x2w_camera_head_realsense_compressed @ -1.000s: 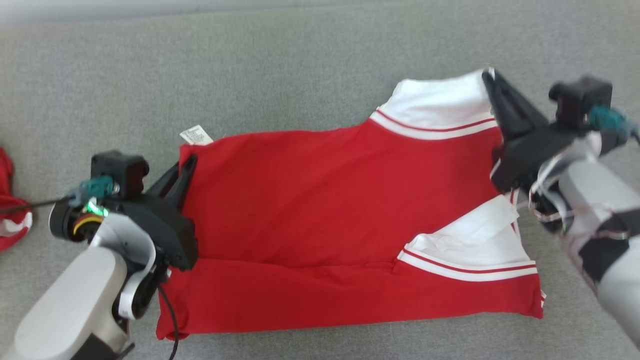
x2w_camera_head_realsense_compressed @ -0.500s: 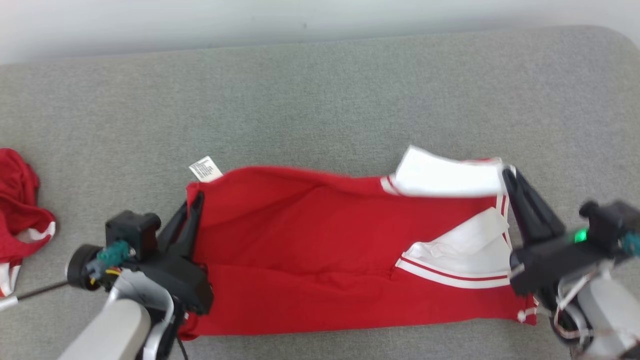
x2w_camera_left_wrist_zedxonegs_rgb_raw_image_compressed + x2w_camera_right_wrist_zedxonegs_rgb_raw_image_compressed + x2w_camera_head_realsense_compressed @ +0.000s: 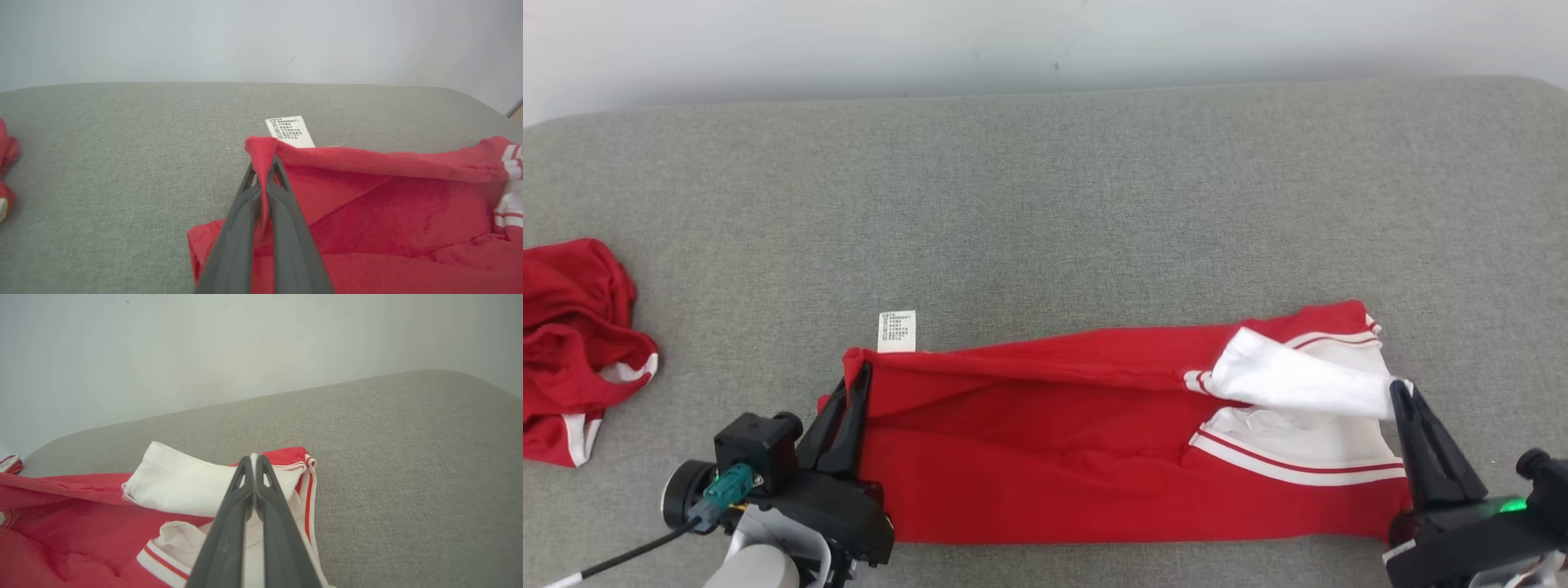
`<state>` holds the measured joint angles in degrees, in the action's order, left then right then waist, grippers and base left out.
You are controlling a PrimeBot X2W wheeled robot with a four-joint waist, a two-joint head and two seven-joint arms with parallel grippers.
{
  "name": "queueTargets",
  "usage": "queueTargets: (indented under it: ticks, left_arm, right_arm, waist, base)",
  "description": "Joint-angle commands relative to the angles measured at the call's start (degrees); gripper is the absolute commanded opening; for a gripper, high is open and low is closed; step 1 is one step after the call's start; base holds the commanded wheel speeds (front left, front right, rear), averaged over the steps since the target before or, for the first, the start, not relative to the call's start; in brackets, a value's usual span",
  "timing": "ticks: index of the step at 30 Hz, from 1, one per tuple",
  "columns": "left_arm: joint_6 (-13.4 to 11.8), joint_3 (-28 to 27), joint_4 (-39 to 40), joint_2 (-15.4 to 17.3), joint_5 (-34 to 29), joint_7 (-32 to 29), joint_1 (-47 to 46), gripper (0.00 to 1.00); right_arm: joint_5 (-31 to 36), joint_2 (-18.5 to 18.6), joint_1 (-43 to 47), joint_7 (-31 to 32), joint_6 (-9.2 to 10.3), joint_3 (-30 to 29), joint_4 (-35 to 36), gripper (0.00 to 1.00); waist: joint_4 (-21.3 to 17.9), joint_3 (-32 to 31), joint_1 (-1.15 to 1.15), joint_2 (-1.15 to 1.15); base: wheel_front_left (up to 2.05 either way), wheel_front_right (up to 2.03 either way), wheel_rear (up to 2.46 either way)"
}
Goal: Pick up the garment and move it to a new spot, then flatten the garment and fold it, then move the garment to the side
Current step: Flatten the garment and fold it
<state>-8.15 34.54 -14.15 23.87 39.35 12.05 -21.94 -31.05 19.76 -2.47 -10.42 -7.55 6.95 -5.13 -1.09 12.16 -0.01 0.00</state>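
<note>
Corners of the red cloth garment with white sleeves (image 3: 1054, 482) sit pinched in the closed left gripper (image 3: 859, 374) and right gripper (image 3: 1399, 390), probably for folding it evenly, near the front edge of the grey fabric surface (image 3: 1045, 204).

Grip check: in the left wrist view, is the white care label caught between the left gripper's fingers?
No, the care label lies beyond the left gripper, which pinches only the red garment.
</note>
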Motion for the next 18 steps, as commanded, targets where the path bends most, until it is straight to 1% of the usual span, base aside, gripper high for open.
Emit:
queueTargets:
  ticks: [1,2,3,4,5,6,7,12,13,14,15,18]
  left_arm:
    - [-0.1,-0.2,-0.5,-0.2,0.3,0.6,0.9,0.0]
    - [-0.2,-0.2,-0.8,-0.3,0.1,0.8,1.1,0.11]
    - [-0.2,-0.3,-1.0,-0.5,-0.1,1.2,1.3,0.28]
    - [-0.4,-0.6,-1.2,-0.7,0.0,1.5,1.5,0.76]
    - [-0.5,-0.9,-1.3,-0.9,-0.1,1.9,2.0,1.0]
    - [-0.7,-1.3,-1.3,-1.0,-0.4,2.2,2.4,1.0]
    - [-0.9,-1.7,-1.1,-1.2,-0.6,2.6,2.8,1.0]
    - [-1.8,-5.6,0.7,-2.0,-2.3,3.2,5.3,1.0]
    - [-1.8,-5.6,0.7,-2.0,-2.3,3.2,5.3,1.0]
    - [-2.0,-8.0,2.3,-2.6,-3.7,3.2,6.8,1.0]
    - [-2.0,-8.0,2.3,-2.6,-3.7,3.2,6.8,1.0]
    - [-2.3,-12.1,5.1,-3.5,-6.4,3.1,9.2,1.0]
  right_arm:
    - [0.8,-0.5,1.0,0.3,0.14,-0.7,0.7,0.0]
    - [1.2,-1.0,1.5,0.7,0.14,-1.1,1.1,0.0]
    - [1.3,-1.5,2.0,0.9,0.14,-1.3,1.5,0.0]
    - [1.5,-1.9,2.4,1.1,0.14,-1.5,1.8,0.0]
    - [1.7,-2.1,2.8,1.2,0.14,-1.7,1.9,0.18]
    - [1.8,-2.3,3.1,1.3,0.14,-2.0,2.1,0.52]
    - [1.9,-2.6,3.4,1.3,0.14,-2.3,2.2,1.0]
    - [2.3,-3.1,4.4,1.5,0.14,-3.4,3.5,1.0]
    - [2.3,-3.1,4.4,1.5,0.14,-3.4,3.5,1.0]
    - [2.4,-3.0,4.6,1.4,0.14,-3.8,4.1,1.0]
    - [2.4,-3.0,4.6,1.4,0.14,-3.8,4.1,1.0]
    - [2.6,-2.6,4.5,2.2,0.14,-4.5,4.4,1.0]
  waist:
    - [0.1,-0.1,0.01,0.0]
    - [0.2,-0.1,0.01,0.0]
    - [0.2,-0.2,0.01,0.0]
    - [0.2,-0.4,0.01,0.0]
    - [0.2,-0.6,0.01,0.0]
    - [0.2,-0.7,0.01,0.0]
    - [0.2,-1.0,0.01,0.0]
    - [0.6,-2.1,0.01,0.0]
    - [0.6,-2.1,0.01,0.0]
    - [0.8,-2.6,0.01,0.0]
    - [0.8,-2.6,0.01,0.0]
    - [1.2,-3.1,0.01,0.0]
  base:
    - [0.0,0.0,0.0]
    - [0.0,0.0,0.0]
    - [0.0,0.0,0.0]
    - [0.0,0.0,0.0]
    - [0.0,0.0,0.0]
    - [0.0,0.0,0.0]
    - [0.0,0.0,0.0]
    - [0.0,0.0,0.0]
    - [0.0,0.0,0.0]
    - [0.0,0.0,0.0]
    - [0.0,0.0,0.0]
    - [0.0,0.0,0.0]
